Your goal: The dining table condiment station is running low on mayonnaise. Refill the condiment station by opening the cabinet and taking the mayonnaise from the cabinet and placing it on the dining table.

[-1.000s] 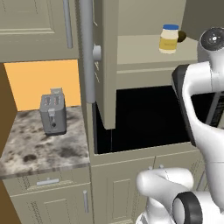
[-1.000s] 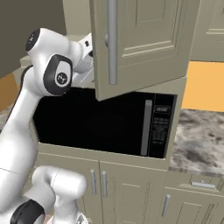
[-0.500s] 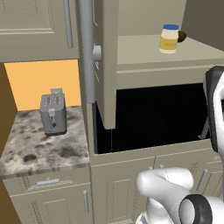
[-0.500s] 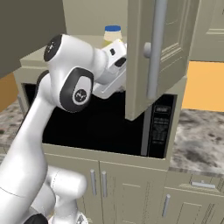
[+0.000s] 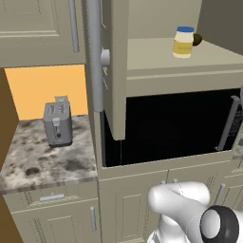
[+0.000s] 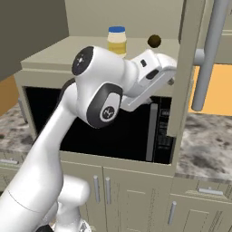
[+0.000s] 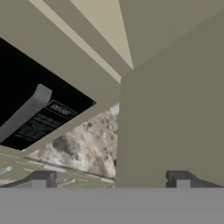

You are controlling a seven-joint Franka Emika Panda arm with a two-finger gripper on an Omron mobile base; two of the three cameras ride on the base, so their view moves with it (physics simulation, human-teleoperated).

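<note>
The mayonnaise [image 5: 183,42] [image 6: 117,41] stands upright on the shelf of the open cabinet [image 5: 156,57]. Both cabinet doors are swung out: the left one [image 5: 115,71] with its long grey bar handle [image 5: 95,52], and the right one [image 6: 186,68] with its handle [image 6: 209,54]. My hand [image 6: 156,68] reaches right of the jar, up against the inner side of the right door. My gripper [image 7: 111,180] is open and holds nothing, and the door panel [image 7: 175,109] stands close ahead of the right fingertip [image 7: 181,178]. The dining table is out of view.
A small dark round thing [image 6: 154,41] lies on the shelf just right of the jar. A black microwave [image 5: 171,123] [image 7: 26,111] sits under the shelf. A toaster [image 5: 58,122] stands on the marble counter [image 5: 42,161] at the left. More marble counter [image 6: 204,140] lies beyond the right door.
The right door has swung wide open, uncovering the jar in the right base view. My arm has followed it to the right and its upper part has left the left base view.
</note>
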